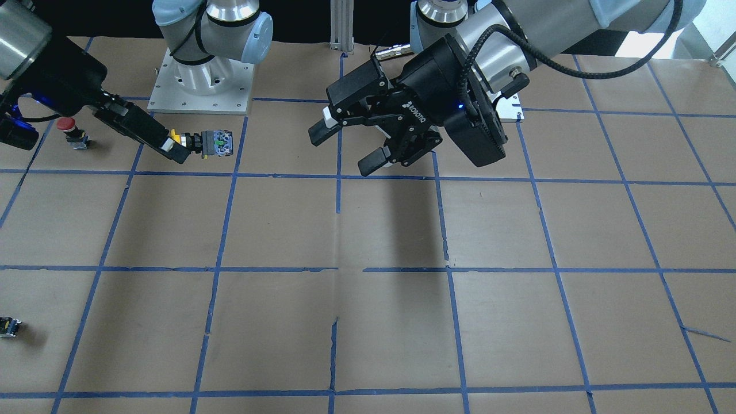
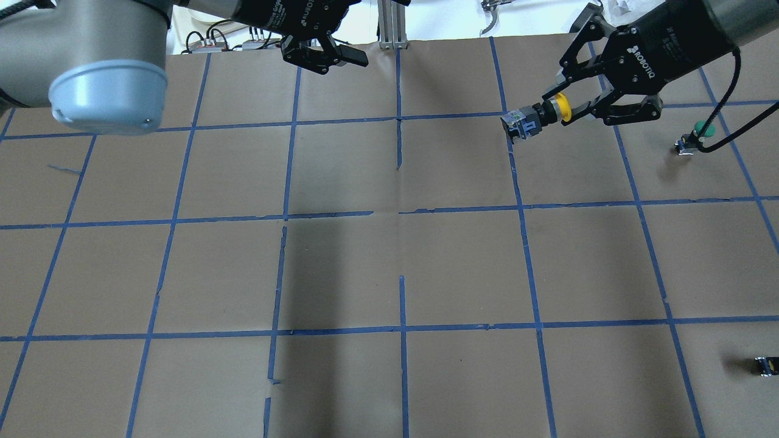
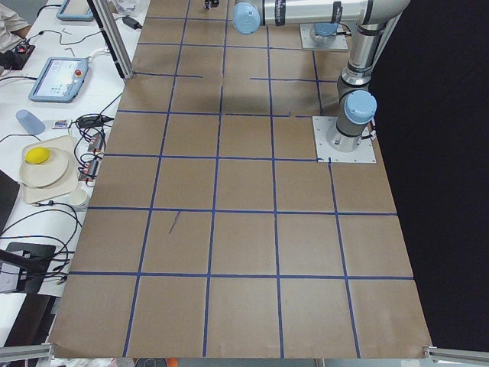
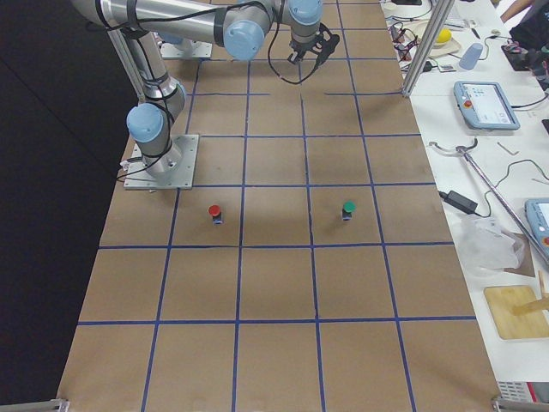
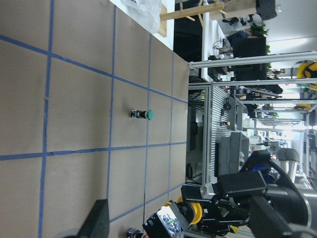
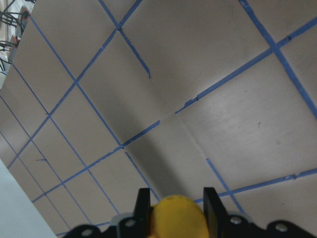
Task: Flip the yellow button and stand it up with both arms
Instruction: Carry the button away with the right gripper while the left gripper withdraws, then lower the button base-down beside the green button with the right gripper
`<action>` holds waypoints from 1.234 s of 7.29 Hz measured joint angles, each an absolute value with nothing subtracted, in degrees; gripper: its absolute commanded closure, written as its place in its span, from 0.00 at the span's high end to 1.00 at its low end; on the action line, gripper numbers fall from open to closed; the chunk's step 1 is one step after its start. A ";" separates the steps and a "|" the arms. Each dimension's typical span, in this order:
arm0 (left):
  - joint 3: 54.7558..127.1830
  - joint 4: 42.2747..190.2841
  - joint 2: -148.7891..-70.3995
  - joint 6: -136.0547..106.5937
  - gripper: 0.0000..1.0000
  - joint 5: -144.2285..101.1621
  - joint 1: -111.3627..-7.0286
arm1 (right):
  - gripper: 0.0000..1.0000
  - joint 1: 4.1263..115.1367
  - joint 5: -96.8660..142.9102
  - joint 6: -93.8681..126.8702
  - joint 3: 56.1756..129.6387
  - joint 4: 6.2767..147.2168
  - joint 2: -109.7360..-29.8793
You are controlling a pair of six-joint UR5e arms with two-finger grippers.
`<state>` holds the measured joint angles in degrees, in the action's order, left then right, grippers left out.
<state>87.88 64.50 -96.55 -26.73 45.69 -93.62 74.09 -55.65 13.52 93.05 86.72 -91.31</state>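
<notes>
The yellow button (image 2: 563, 108) is held sideways above the table, its yellow cap between the fingers and its grey-blue contact block (image 2: 522, 125) pointing toward the table's middle. My right gripper (image 2: 565, 111) is shut on it. It also shows in the front view (image 1: 202, 142) at the right gripper's (image 1: 175, 146) tips, and its cap fills the bottom of the right wrist view (image 6: 177, 215). My left gripper (image 2: 335, 61) is open and empty, raised above the table, a gap apart from the button; in the front view (image 1: 342, 150) its jaws are wide apart.
A green-capped button (image 2: 700, 131) stands on the paper beyond the right gripper. A red-capped button (image 1: 69, 129) stands near the right arm. Its small black base shows at the near right edge of the top view. Brown paper (image 2: 401, 267) with blue tape lines covers the table.
</notes>
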 measured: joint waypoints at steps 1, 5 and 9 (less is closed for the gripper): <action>86.99 71.65 -95.19 -23.02 1.00 55.10 -93.22 | 0.19 72.95 -59.06 3.21 93.17 86.86 -90.30; 87.40 82.56 -95.06 -1.12 1.00 84.70 -88.67 | 0.19 70.07 -74.46 -31.37 96.87 101.05 -87.91; 89.29 82.53 -95.76 8.63 1.00 90.07 -88.21 | 0.17 63.97 -76.37 -55.99 110.59 125.51 -88.11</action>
<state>89.29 82.53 -95.76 8.63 90.07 -88.21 63.97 -76.37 -55.99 110.59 125.51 -88.11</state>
